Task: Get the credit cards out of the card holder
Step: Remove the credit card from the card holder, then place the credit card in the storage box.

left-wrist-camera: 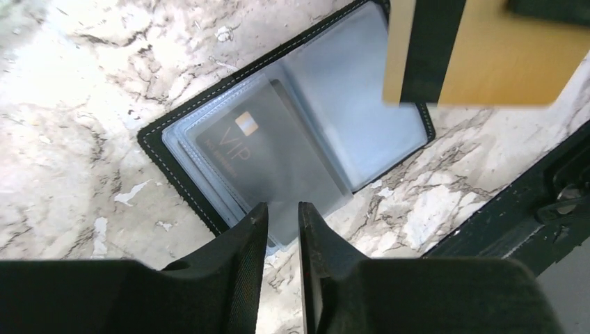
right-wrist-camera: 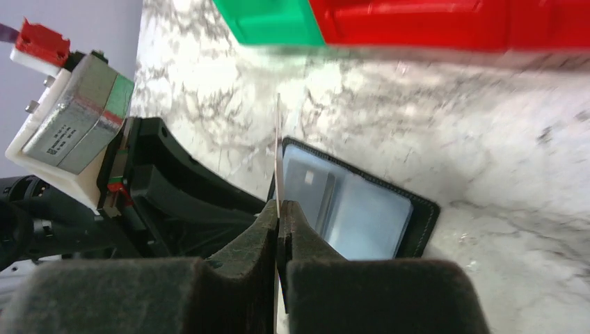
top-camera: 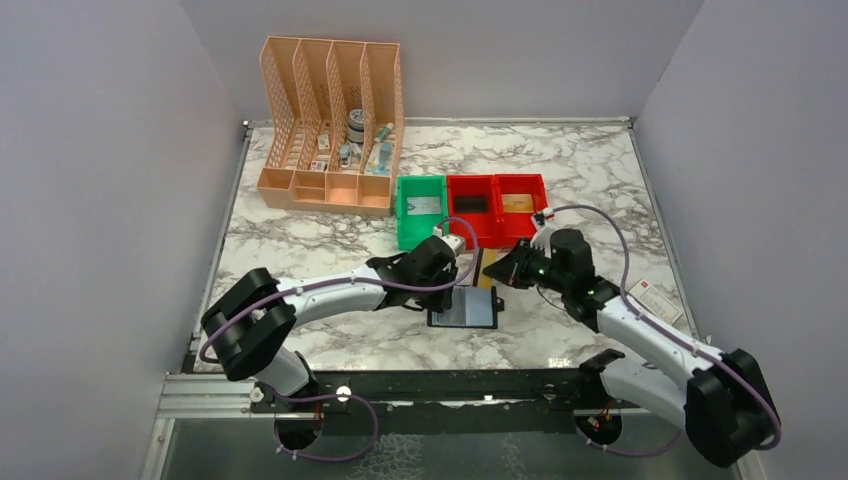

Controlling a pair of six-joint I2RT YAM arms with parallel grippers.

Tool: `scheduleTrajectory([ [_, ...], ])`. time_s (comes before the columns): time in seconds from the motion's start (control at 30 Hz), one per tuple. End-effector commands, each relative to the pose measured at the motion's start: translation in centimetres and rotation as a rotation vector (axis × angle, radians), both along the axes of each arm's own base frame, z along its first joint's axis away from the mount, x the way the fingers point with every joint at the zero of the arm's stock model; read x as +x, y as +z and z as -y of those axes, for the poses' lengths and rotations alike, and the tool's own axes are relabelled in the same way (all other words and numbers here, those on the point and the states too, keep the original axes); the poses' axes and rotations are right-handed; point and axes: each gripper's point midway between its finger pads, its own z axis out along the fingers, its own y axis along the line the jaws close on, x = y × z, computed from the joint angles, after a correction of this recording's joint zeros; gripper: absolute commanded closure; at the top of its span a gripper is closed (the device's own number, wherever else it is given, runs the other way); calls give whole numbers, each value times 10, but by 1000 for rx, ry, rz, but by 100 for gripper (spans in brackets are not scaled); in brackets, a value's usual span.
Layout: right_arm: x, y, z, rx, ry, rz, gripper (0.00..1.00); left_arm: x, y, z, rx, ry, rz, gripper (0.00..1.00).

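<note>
The black card holder lies open on the marble, grey sleeves up. A dark card marked VIP sits in its left sleeve. My left gripper hovers at the holder's near edge, its fingers a narrow gap apart over the corner of a sleeve, with nothing pinched between them. My right gripper is shut on a tan credit card, held upright above the holder. A white credit card with a red mark lies on the table to the right.
A green bin and a red bin stand just behind the grippers, with a tan card in the red one. A peach lattice organizer stands at the back left. The two arms are close together over the holder.
</note>
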Motion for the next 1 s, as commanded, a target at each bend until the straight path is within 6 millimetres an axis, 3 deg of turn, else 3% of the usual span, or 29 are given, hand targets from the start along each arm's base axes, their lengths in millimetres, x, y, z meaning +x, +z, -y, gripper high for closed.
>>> scheduleTrajectory([
  [0.0,19,19,32,-143,-125,159,99,7,23,-6,-27,13,88,71],
  [0.2,46,66,71,-263,-306,408,99,17,40,-20,30,12,160,62],
  [0.33,61,82,102,-387,-451,441,99,22,49,-29,22,8,181,58],
  [0.47,76,85,109,-471,-462,437,99,29,56,-44,19,42,183,52],
  [0.6,95,84,114,-459,-441,401,99,40,66,-69,13,104,197,37],
  [0.73,118,84,132,-391,-433,348,99,53,82,-99,18,186,246,24],
  [0.9,145,89,119,-388,-313,418,99,63,97,-127,67,273,338,5],
  [0.97,159,86,127,-470,-317,432,99,65,101,-134,77,303,367,1],
])
